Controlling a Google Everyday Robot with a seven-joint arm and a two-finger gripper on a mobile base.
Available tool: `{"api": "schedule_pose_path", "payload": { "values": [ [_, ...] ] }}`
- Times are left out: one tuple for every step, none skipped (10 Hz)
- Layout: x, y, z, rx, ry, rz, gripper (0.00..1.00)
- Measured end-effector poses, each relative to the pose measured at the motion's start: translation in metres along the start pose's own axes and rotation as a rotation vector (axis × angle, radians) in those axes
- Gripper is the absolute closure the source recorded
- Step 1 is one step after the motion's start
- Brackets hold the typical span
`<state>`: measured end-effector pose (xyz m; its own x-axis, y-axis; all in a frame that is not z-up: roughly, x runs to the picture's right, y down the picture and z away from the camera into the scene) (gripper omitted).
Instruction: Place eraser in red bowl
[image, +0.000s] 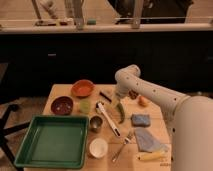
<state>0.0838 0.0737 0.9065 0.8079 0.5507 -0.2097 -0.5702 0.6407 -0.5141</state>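
The eraser (105, 96) is a small dark flat block lying on the wooden table (57, 92), just right of the red bowl. The red bowl (82, 88) is bright orange-red and stands at the back left of the table; nothing shows inside it. My gripper (117, 102) hangs down from the white arm's elbow (127, 77), a little to the right of the eraser and just above a green pepper (120, 113). It is not touching the eraser.
A maroon bowl (62, 105) stands front left of the red bowl, beside a pale green object (85, 106). Also here are a green tray (50, 140), metal cup (96, 123), white cup (97, 147), white-handled brush (108, 118), blue sponge (141, 120), blue cloth (148, 140), fork (122, 145), banana (150, 156) and orange (143, 101).
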Motion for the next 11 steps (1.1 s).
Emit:
{"api": "schedule_pose_path", "payload": {
  "values": [
    [-0.001, -0.002, 0.002, 0.004, 0.003, -0.003, 0.2],
    [-0.002, -0.003, 0.003, 0.008, 0.007, -0.007, 0.2],
    [-0.005, -0.005, 0.005, 0.014, 0.011, -0.01, 0.2],
    [-0.007, -0.007, 0.007, 0.015, 0.013, -0.013, 0.2],
    [-0.01, -0.011, 0.012, 0.017, 0.015, -0.018, 0.2],
    [-0.012, -0.013, 0.014, 0.016, 0.017, -0.022, 0.2],
    [-0.013, -0.016, 0.019, 0.012, 0.021, -0.027, 0.2],
    [-0.015, -0.018, 0.025, 0.008, 0.03, -0.034, 0.2],
    [-0.018, -0.02, 0.031, 0.004, 0.038, -0.041, 0.2],
    [-0.019, -0.022, 0.036, 0.0, 0.044, -0.046, 0.2],
    [-0.022, -0.024, 0.043, -0.008, 0.058, -0.058, 0.2]
  ]
}}
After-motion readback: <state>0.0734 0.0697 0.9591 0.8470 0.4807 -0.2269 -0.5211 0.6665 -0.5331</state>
